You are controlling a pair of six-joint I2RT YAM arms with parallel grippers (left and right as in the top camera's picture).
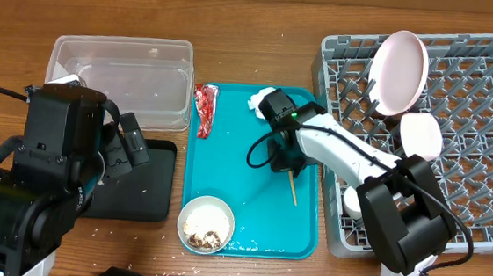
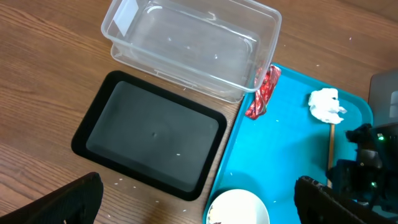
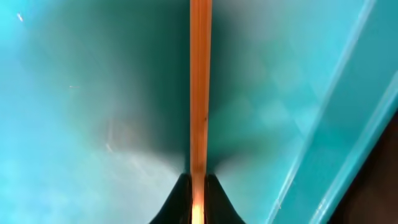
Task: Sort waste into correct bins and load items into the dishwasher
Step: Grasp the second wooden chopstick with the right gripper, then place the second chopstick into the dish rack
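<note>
My right claw is clamped on the wooden chopstick, low against the teal tray near its rack-side rim, because the stick lies flat there; I judge the grey dish rack comes next. My left claw hangs spread, empty, beside the tray.

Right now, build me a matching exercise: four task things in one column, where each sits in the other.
1. pink plate
2. red wrapper
3. cream-white bowl
4. chopstick

A. teal tray, edge nearest the robot
B. pinched in right gripper
C. propped in grey rack
D. tray corner beside clear tub

Pairs: 1-C, 2-D, 3-A, 4-B
</note>
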